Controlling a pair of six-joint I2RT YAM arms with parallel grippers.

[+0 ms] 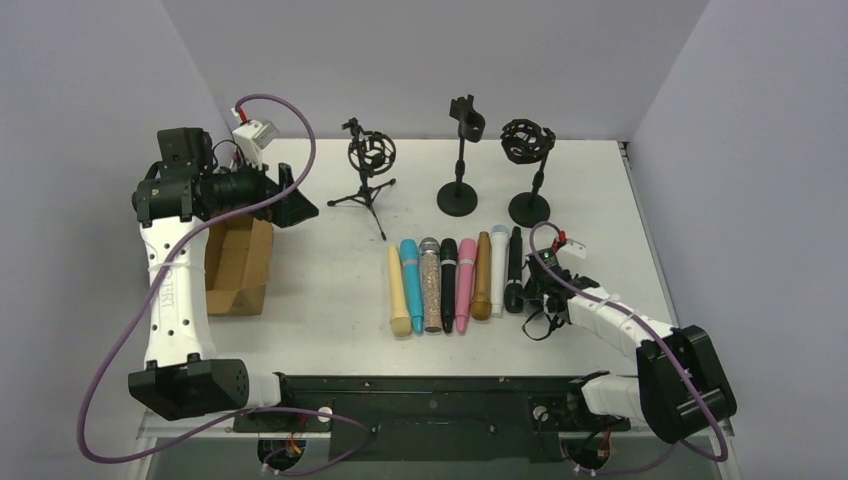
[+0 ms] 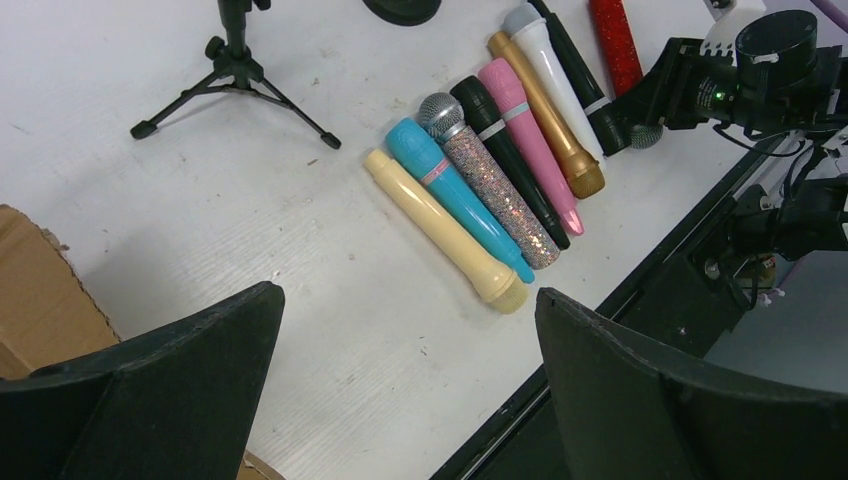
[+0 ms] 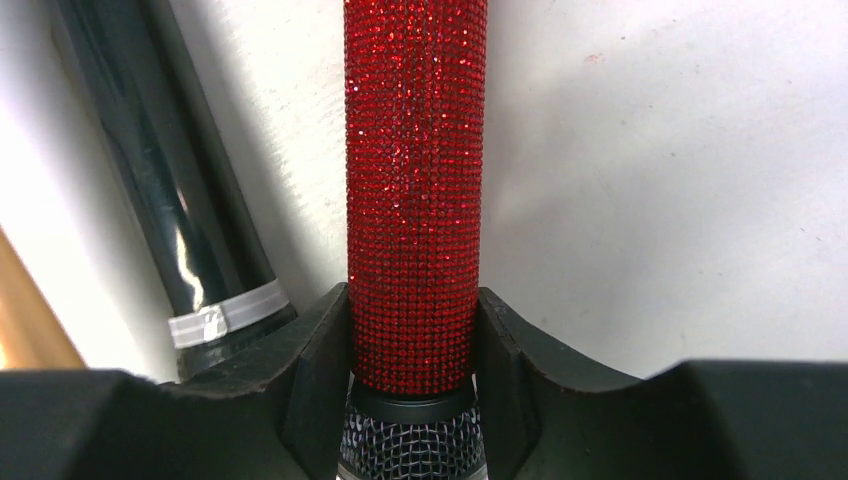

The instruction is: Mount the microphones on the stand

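Hovering at the upper left of the overhead frame, the left hand (image 1: 297, 205) hangs above the white surface (image 1: 320, 300) with its fingers (image 2: 200, 370) spread wide and nothing between them. A cardboard box (image 1: 238, 262) sits just below it.

Along the top of the frame stand a tripod stand (image 1: 368, 170) with a ring cradle, a clip stand (image 1: 460, 150) on a round base, and a shock-mount stand (image 1: 527, 160), also round-based.

At centre frame, eight microphones lie side by side, touching or nearly so: the cream microphone (image 1: 398, 290), teal microphone (image 1: 412, 270), silver glittery microphone (image 1: 431, 285), black microphone (image 1: 448, 285), pink microphone (image 1: 466, 280), golden-brown microphone (image 1: 482, 275), white microphone (image 1: 498, 255) and second black microphone (image 1: 514, 265).

At lower right, the right hand (image 1: 538, 290) is low at the row's right end. Its fingers (image 3: 320, 350) are clamped on the red glittery microphone (image 3: 415, 180) where the body meets its grey mesh head, just beside the second black microphone.
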